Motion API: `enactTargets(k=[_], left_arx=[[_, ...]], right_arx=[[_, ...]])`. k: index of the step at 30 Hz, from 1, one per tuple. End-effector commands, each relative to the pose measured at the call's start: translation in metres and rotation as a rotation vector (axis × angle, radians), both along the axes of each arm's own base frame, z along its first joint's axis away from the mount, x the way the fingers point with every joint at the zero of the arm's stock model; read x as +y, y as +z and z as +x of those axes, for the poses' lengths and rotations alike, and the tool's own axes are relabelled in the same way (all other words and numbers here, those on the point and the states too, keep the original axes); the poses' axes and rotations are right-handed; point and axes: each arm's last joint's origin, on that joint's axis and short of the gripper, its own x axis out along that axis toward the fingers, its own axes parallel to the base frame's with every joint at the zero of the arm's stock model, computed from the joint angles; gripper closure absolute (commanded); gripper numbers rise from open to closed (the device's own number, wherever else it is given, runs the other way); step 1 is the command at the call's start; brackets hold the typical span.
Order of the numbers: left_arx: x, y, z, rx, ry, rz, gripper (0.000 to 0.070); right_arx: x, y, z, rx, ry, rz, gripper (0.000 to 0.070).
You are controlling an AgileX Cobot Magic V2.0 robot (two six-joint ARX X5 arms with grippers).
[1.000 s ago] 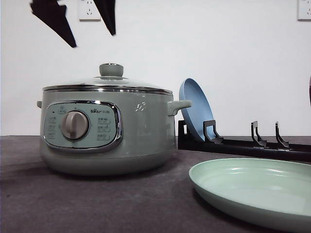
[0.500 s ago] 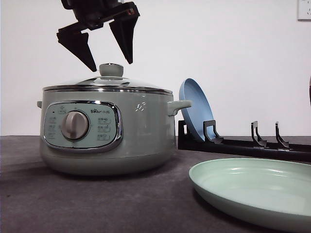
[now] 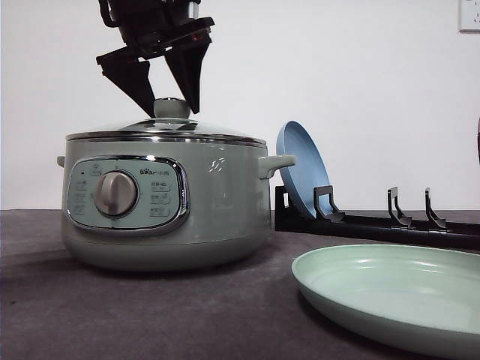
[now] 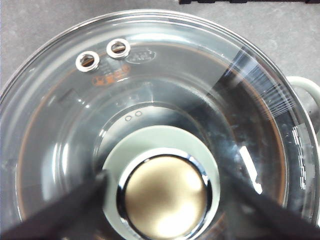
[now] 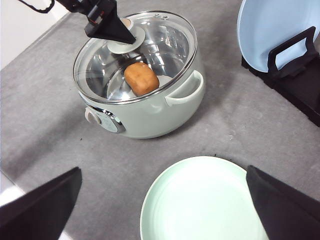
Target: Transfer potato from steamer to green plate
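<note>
Bright, even light; white glare streaks the glass lid (image 4: 250, 100), and the near fingers (image 4: 60, 210) blur.

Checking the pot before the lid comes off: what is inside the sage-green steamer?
Through the glass lid, an orange-brown potato lies on the sage-green steamer's shiny floor. The lid knob hides part of the floor.

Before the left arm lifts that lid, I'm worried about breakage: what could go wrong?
1. The left gripper straddles the lid knob open; an off-centre close could slip off the smooth knob.
2. A tilted glass lid might drop onto the potato or steamer.
3. Swinging right could hit the blue plate.
</note>
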Motion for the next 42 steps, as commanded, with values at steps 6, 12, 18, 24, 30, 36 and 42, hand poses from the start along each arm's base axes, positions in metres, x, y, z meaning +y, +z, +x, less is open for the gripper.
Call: enactTargets(k=[6,12,18,24,30,36,42], left_arx=[[-0.004,0.002,0.003,-0.016,-0.012,-0.001,0.0676],[-0.004,0.005,0.004,-0.025,-0.010,-0.006,0.0700],[-0.002,0.030,0.001,-0.075,-0.006,-0.033,0.0700],[0.002,0.062,-0.007,-0.126,-0.006,-0.059,0.0700],[0.011,0.088,-0.019,-0.175,0.001,-0.083,0.0700],[0.021,0.102,-0.029,-0.221,0.021,-0.084,0.0700],[0.050,0.109,-0.025,-0.251,0.101,-0.054,0.0700]], right_arx=[[0.001,0.004,0.001,-0.020,0.005,0.000,0.0034],[0.001,0.004,0.000,-0.015,0.004,-0.003,0.0034],[0.001,0.003,0.000,-0.014,0.004,-0.003,0.0034],[0.001,0.003,0.000,-0.013,0.004,-0.003,0.0034],[0.001,0.003,0.000,-0.013,0.004,-0.003,0.0034],[0.001,0.003,0.000,-0.011,0.003,-0.001,0.0034],[0.001,0.003,0.000,-0.009,0.003,-0.002,0.0034]])
